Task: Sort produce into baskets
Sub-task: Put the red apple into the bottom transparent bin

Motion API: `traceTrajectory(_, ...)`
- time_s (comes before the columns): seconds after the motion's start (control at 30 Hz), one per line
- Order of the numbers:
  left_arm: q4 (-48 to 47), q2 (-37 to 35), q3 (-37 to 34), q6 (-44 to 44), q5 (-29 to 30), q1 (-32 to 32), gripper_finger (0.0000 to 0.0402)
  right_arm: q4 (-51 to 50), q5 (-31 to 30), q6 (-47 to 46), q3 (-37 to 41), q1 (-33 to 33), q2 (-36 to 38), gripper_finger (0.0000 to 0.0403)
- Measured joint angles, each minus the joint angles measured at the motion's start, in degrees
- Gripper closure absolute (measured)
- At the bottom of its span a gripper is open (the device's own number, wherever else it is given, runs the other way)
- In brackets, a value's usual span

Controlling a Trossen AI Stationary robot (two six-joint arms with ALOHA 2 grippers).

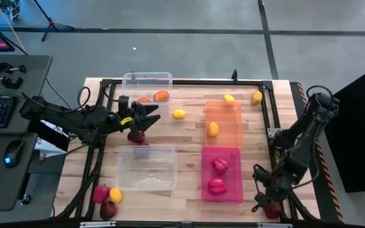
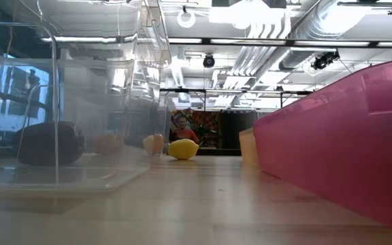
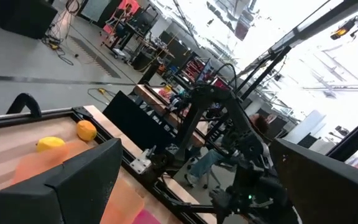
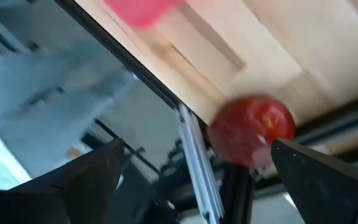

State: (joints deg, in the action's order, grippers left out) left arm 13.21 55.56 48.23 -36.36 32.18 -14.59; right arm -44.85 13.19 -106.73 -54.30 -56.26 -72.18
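Right hand [image 1: 266,206], jaws spread, empty, hangs over a red piece [image 1: 272,210] at the worktop [image 1: 189,136] front-right corner, right by the edge (w/ little margin). A clumsy nudge could roll it off.

Left hand [image 1: 146,118], also spread, sits above a maroon piece [image 1: 135,137] between the clear bins [image 1: 147,168]; a close from this height wouldn't touch it. Pink bin [image 1: 222,175] holds two.
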Motion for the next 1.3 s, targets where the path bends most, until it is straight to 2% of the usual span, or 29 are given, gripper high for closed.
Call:
traceTrajectory(0.1, 0.00, 0.00, 0.00, 0.00, -0.02, 0.00, 0.0005, 2.03, 4.85, -0.06, -0.13, 0.01, -3.30, 0.0006)
traceTrajectory(0.3, -0.03, -0.01, 0.00, 0.20, -0.19, 0.00, 0.0005, -4.52, 8.85, -1.53, -4.83, 0.01, -10.67, 0.0006)
traceTrajectory(0.57, -0.11, -0.01, 0.00, 0.18, -1.62, 0.00, 0.0005, -10.13, 17.35, -1.01, -8.98, -0.61, -19.99, 0.0006)
traceTrajectory(0.87, -0.11, -0.01, -0.02, -0.02, -1.62, 0.00, 0.0005, -7.77, 18.47, -0.79, -9.07, -1.19, -25.76, 0.0006)
traceTrajectory(1.3, -0.11, -0.01, -0.02, -0.02, -1.61, 0.00, 0.0005, -4.93, 24.01, 4.98, -8.96, -1.26, -33.71, 0.0006)
